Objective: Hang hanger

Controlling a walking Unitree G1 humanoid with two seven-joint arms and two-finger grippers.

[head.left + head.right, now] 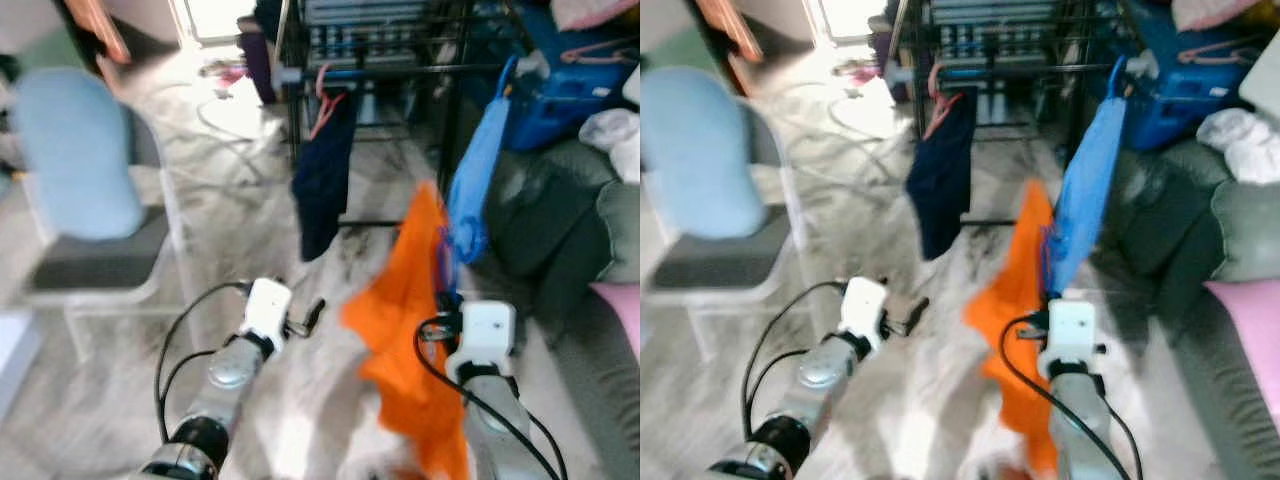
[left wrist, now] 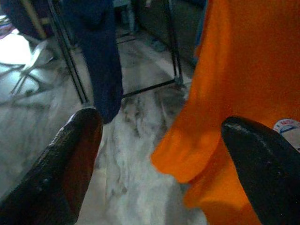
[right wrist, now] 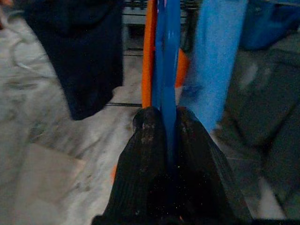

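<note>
Both eye views are soft with motion blur, and nothing has a crisp edge. Strong daylight pours in from the far doorway (image 1: 215,18), blowing out to white and throwing glare across the pale floor (image 1: 240,120) beneath it. The far rack (image 1: 380,40) reads dark against that brightness. The chair (image 1: 700,160) on the left smears into a pale blue blob. Colours are washed in the far right corner, where the white cloth (image 1: 1240,140) nearly clips. The left wrist view is dimmer, with a cool cast; its near black fingers (image 2: 61,178) are out of focus, and a hot white patch burns at one edge. The right wrist view is dim and soft, its fingers (image 3: 145,183) dark and grainy.
</note>
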